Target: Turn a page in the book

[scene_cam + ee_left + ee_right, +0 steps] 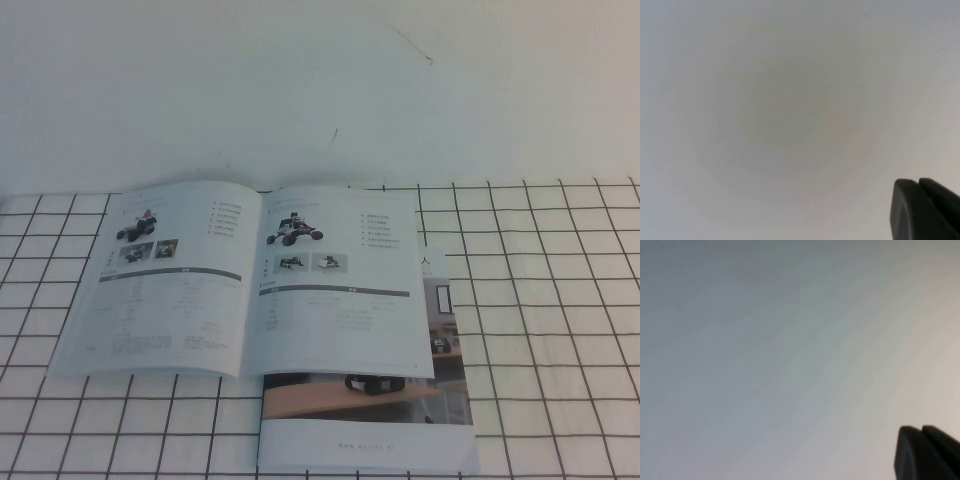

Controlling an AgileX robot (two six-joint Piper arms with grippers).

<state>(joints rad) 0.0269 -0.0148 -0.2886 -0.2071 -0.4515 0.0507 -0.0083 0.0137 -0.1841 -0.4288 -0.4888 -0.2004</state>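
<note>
book (250,275): lies open and flat on the counter, left of centre, up against the far edge; spine runs far-to-near, slightly skewed.
page (345,280): right-hand sheet of the open spread, lying flat; shows a black buggy robot up top, two small photos under it, then a grey bar and table text. Its near right corner overlaps the booklet.
left-hand sheet (165,275): same layout, a wheeled robot, two small photos, grey bar, table.
booklet (370,420): closed, wooden-desk photo cover with a white bottom strip; sits partly under the book, sticking out toward the near edge and to the right.
counter (560,330): covered by a white cloth with a dark grid pattern; beyond the far edge, plain white surface with a few small dark marks.
left pincer (927,207): out of the high view; left wrist view shows only a dark tip against a blank pale background, nothing held. Open or shut: shut.
right pincer (930,452): same picture in the right wrist view, dark tip against blank pale grey, clear of the book. Open or shut: shut.
</note>
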